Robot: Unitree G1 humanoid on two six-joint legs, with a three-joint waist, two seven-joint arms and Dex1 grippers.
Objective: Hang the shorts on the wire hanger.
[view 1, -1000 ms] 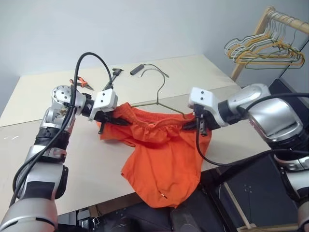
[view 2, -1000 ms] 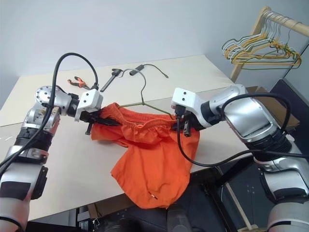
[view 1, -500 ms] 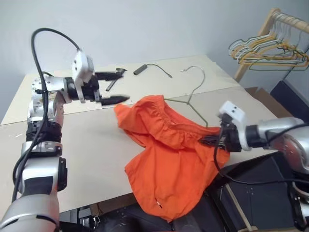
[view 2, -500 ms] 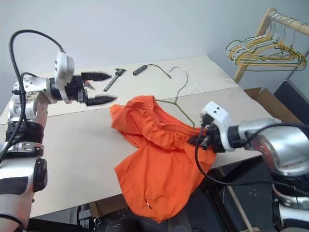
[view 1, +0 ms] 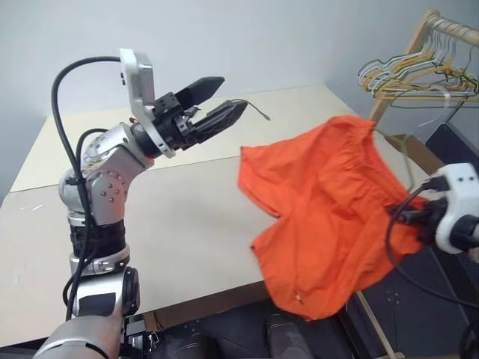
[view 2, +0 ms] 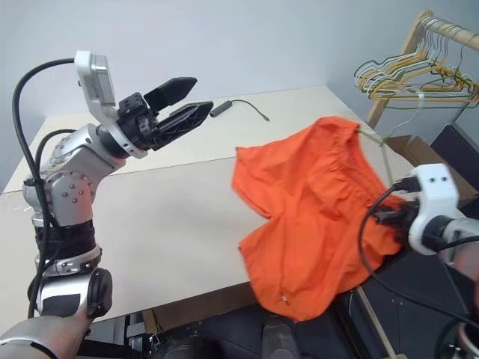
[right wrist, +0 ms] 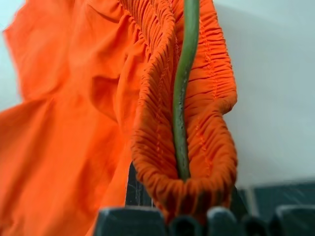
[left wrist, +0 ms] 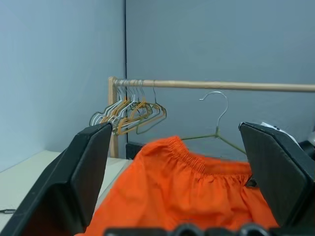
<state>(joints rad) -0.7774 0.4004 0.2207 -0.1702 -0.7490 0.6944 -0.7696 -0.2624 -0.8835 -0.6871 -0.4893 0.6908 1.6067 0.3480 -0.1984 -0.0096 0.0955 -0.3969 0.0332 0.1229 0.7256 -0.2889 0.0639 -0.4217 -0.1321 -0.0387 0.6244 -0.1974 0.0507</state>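
Note:
The bright orange shorts (view 1: pixel 329 202) hang in the air over the table's right edge, spread wide. My right gripper (view 2: pixel 389 217) is shut on the gathered waistband (right wrist: pixel 206 113), with the thin wire hanger (right wrist: pixel 181 98) running inside that fold down to the jaws. The hanger's hook (left wrist: pixel 217 129) stands up behind the waistband. My left gripper (view 1: pixel 230 93) is raised over the table to the left of the shorts, open and holding nothing, pointing toward them.
The beige table (view 1: pixel 187 224) lies under my left arm, with a black cable (view 2: pixel 247 105) at its far edge. A wooden rack (view 1: pixel 419 45) with several coloured hangers (view 1: pixel 412 78) stands at the back right, close behind the lifted shorts.
My left gripper let go of the shorts, opened and rose. My right gripper swung to the right, lifting the shorts and hanger off the table.

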